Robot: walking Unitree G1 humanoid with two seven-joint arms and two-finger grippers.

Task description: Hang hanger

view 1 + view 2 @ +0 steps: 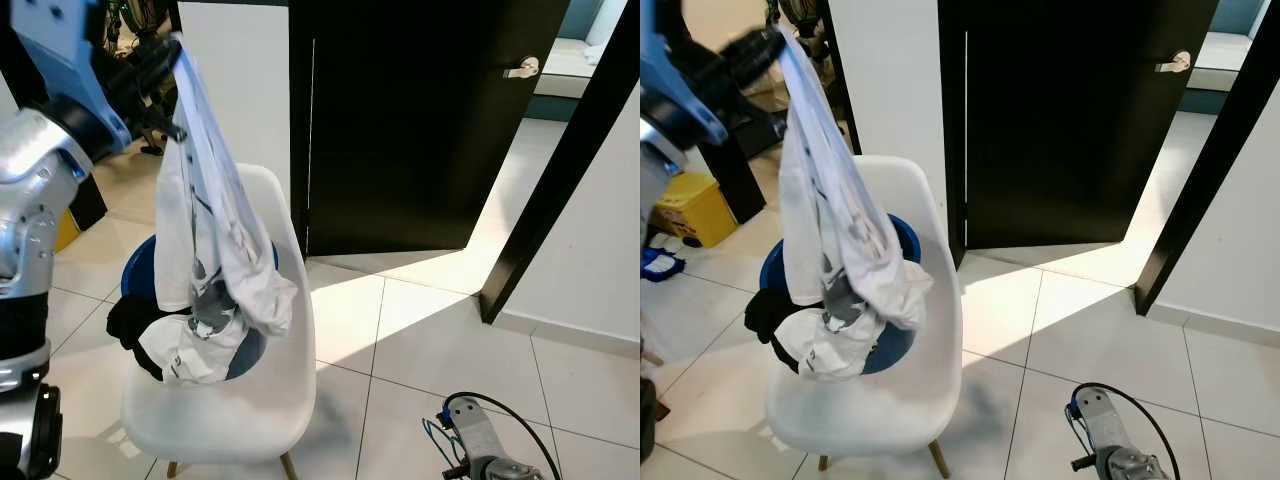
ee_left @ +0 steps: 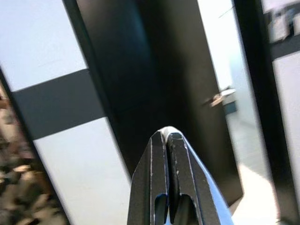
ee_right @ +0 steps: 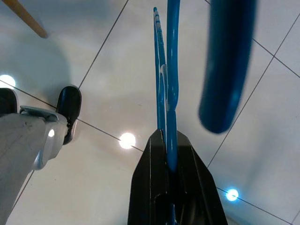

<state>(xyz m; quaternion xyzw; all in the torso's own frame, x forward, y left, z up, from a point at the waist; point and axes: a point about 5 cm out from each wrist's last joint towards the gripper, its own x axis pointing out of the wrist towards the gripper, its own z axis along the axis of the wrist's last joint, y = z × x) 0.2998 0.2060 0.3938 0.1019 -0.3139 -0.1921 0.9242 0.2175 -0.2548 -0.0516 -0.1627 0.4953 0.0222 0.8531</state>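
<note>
My left gripper (image 1: 165,60) is raised at the upper left, shut on the top of a white garment (image 1: 215,230). The garment hangs down from it into a blue basket (image 1: 140,265) on a white chair (image 1: 270,400). In the left wrist view the fingertips (image 2: 167,133) are pressed together with a thin white edge between them. My right arm (image 1: 480,440) hangs low at the bottom right. In the right wrist view my right gripper (image 3: 166,136) is shut on a blue hanger (image 3: 171,70), held over the tiled floor.
Black clothing (image 1: 128,320) spills over the basket's left side. A dark door (image 1: 400,120) with a metal handle (image 1: 522,69) stands ajar behind the chair. A yellow box (image 1: 690,205) sits on the floor at far left. A caster wheel (image 3: 70,105) is on the tiles.
</note>
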